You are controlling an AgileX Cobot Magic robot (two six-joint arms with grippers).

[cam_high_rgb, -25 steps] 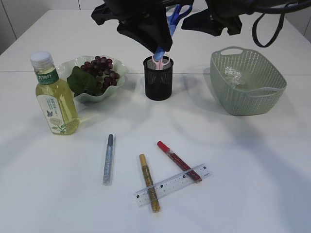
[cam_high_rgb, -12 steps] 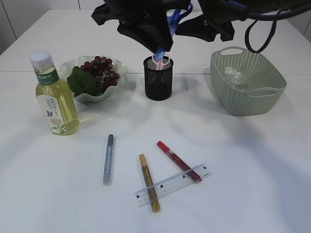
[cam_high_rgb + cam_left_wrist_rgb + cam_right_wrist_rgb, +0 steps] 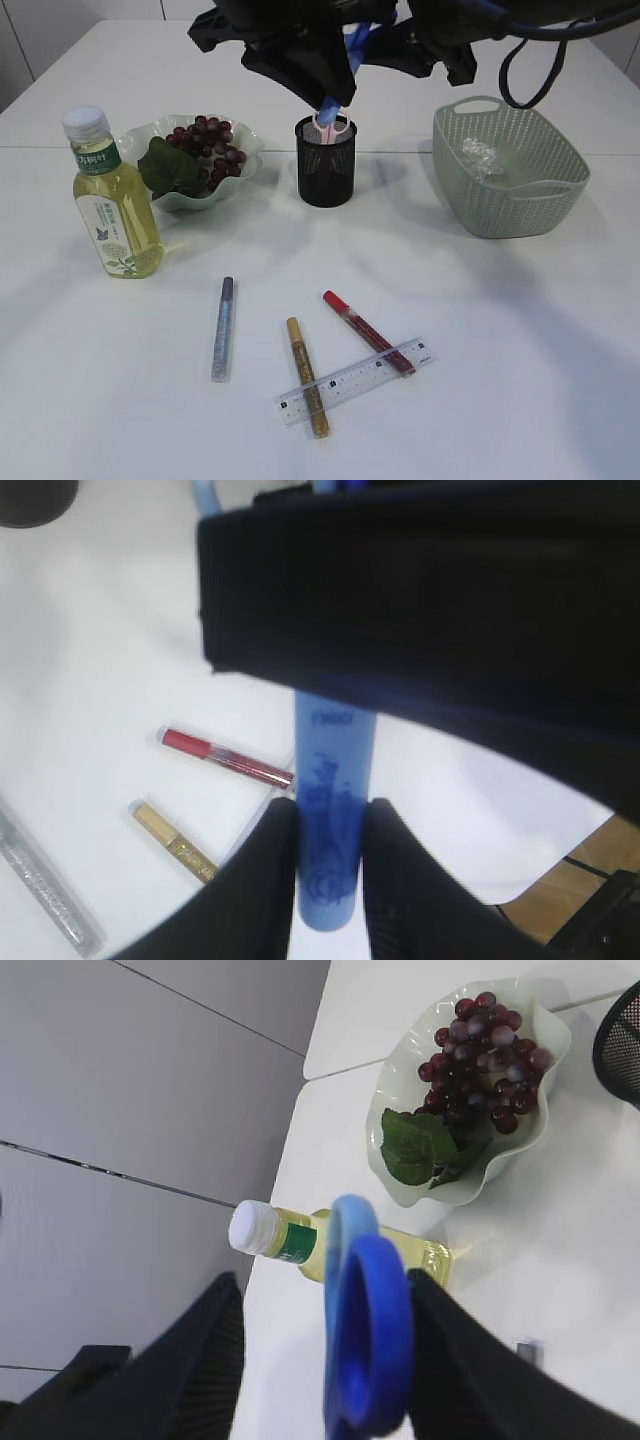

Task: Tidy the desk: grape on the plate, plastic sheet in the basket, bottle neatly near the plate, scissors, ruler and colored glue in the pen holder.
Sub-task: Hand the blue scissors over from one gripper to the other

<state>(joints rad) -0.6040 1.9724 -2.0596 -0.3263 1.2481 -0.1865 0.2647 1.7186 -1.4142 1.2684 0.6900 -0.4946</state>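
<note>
Scissors [image 3: 352,45] hang at top centre, tips in the air, blade pinched by the left gripper [image 3: 328,825], right gripper [image 3: 370,1350] jaws apart around the handle: closing askew could twist the scissors.

Readable markings on your desk

Your bottle [image 3: 112,204] carries a green label with characters too small to read; your ruler [image 3: 354,381] shows scale ticks, numerals illegible.

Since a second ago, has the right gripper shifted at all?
Yes. The right gripper has moved left, away from the pale green basket and toward the blue-handled scissors above the black mesh pen holder.
</note>
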